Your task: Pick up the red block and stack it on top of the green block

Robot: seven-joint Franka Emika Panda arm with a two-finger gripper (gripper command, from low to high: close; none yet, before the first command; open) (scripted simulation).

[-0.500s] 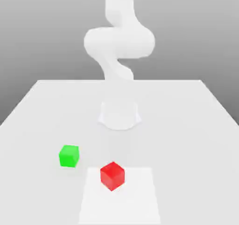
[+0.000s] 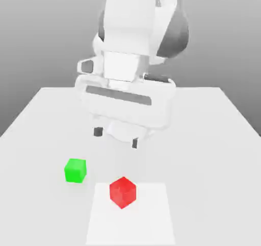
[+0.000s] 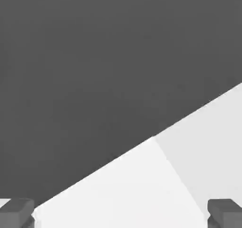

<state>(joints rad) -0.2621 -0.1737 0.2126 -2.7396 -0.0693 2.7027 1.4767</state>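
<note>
You are now bringing the white two-finger gripper point(image 2: 116, 137) into the exterior view's centre, its fingers standing open and empty. The matte red cube point(image 2: 123, 192) is still lying at lower centre, so you are probably starting the approach.

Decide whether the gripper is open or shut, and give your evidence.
Open: the gripper's two dark fingertips stand wide apart, with nothing held between them.

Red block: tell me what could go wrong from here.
The red block sits turned, a corner facing the exterior view, so the claw could close on its edges and twist it unless the claw turns to match.

The green block stands close by, toward the exterior view's left; a wide, low approach might nudge it.
</note>
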